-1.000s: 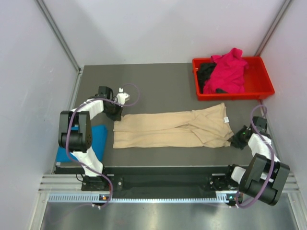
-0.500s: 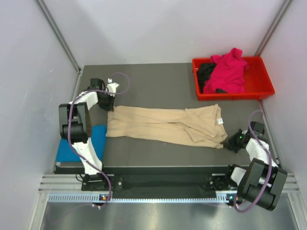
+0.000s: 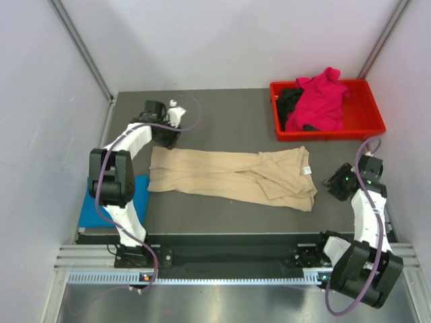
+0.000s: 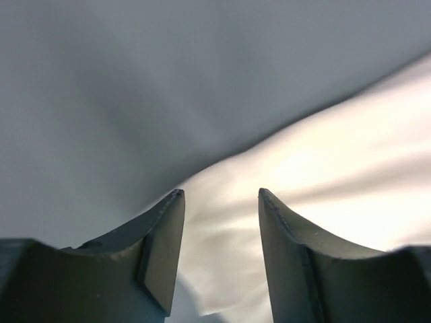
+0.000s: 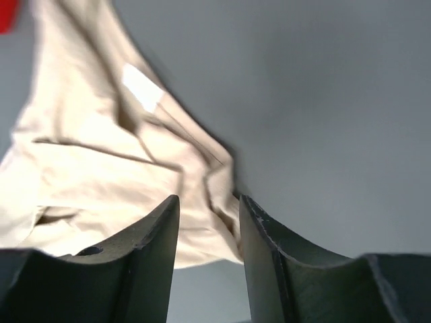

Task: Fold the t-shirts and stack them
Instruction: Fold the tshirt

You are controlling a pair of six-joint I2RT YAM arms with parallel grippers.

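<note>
A beige-tan t-shirt (image 3: 229, 176) lies flat across the middle of the table, folded into a long band. My left gripper (image 3: 165, 139) hovers open just beyond its upper-left corner; in the left wrist view the pale cloth (image 4: 323, 155) shows past the spread fingers (image 4: 161, 242), with nothing between them. My right gripper (image 3: 331, 183) stands open just off the shirt's right end. In the right wrist view the cloth (image 5: 101, 155) and its white label (image 5: 143, 87) lie beyond that gripper (image 5: 207, 198). A bright blue t-shirt (image 3: 138, 192) lies folded at the left edge.
A red tray (image 3: 367, 131) at the back right holds a magenta-pink t-shirt (image 3: 320, 101) and a black t-shirt (image 3: 289, 101), both crumpled. Grey walls close in on the left, right and back of the table.
Both grippers have opened and let go of the beige shirt's ends. The left one drew back toward the far side, the right one rose. The shirt now lies flat.
</note>
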